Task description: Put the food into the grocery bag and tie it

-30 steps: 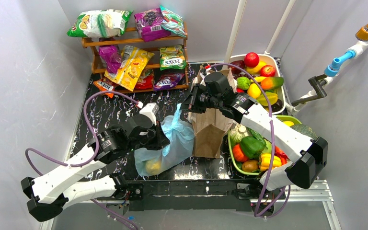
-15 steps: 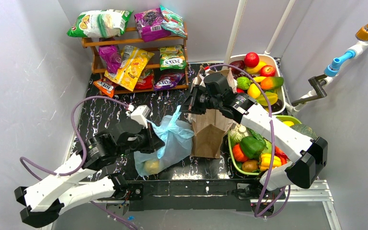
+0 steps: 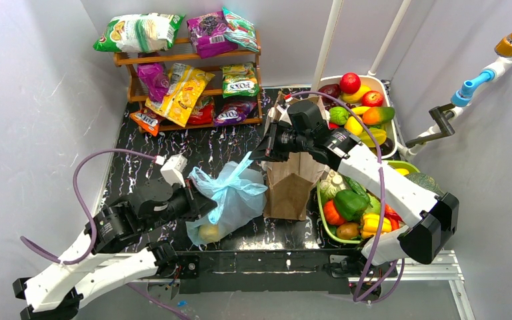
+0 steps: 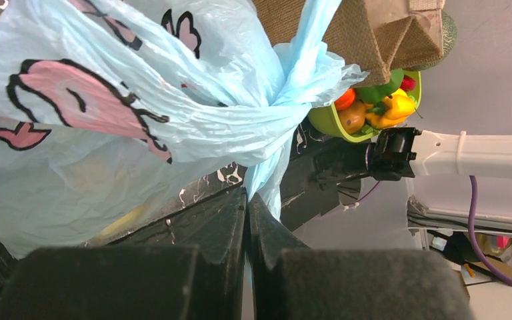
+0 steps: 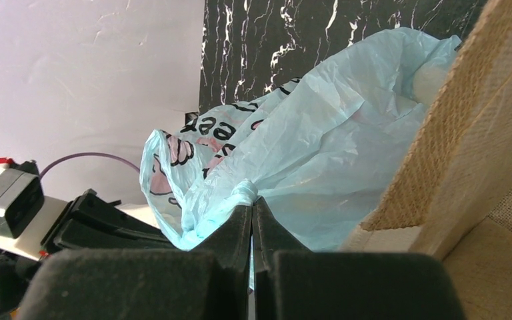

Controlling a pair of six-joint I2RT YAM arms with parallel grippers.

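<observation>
Plastic from the grocery bag (image 3: 243, 200) is pinched in both claws. The left gripper (image 3: 199, 202) is pressed shut on a twisted light-blue strand, which is seen in the left wrist view rising from between the closed fingers (image 4: 227, 220) to a knot (image 4: 287, 103) just ahead of them. The right gripper (image 3: 259, 153) is likewise closed on a second strand, which is drawn from the knot up to its tips.

The bag's body is laid on the black marbled table (image 3: 147, 160) between the two claws, directly ahead of the left one and below the right one. A yellow piece of food (image 3: 208, 232) is seen through the plastic at the bag's near end, close beside the left claw and near the table's front edge.

Little room is left on the right claw's side: the brown paper bag (image 3: 292, 183) is stood upright, touching the grocery bag and pressed close against that claw. Beyond the paper bag a green tray (image 4: 321, 121) of vegetables is set.

Open tabletop is found beyond the left claw, between it and the wooden snack shelf (image 3: 130, 80). Outward from it, the table's side edge and the grey wall are close.
</observation>
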